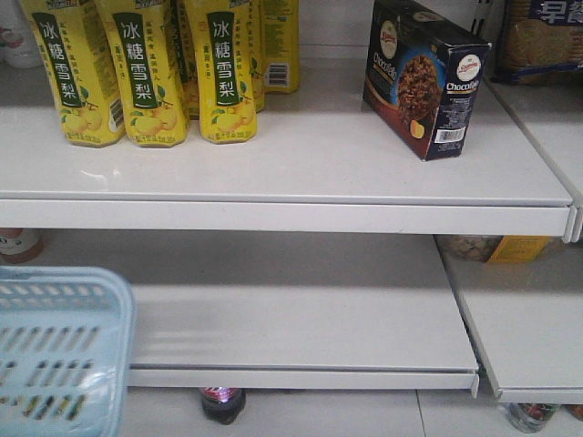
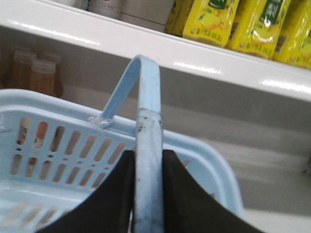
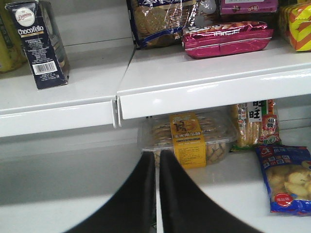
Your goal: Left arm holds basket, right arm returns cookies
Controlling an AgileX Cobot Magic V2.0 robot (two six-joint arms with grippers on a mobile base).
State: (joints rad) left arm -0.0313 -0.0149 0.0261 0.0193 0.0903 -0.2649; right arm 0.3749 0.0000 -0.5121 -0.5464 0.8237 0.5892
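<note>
The basket (image 2: 58, 160) was kept level by the left claw (image 2: 147, 194), clamped on its handle (image 2: 148, 145). The cookies (image 1: 424, 77) stood on the upper shelf (image 1: 301, 173), away from the right claw (image 3: 157, 194), which was pressed nearly closed and empty.

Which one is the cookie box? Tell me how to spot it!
Find the upper white shelf. Yellow drink bottles stand on its left; the cookie box stands alone to their right. It is the only dark navy box there, with a chocolate cookie picture.
</note>
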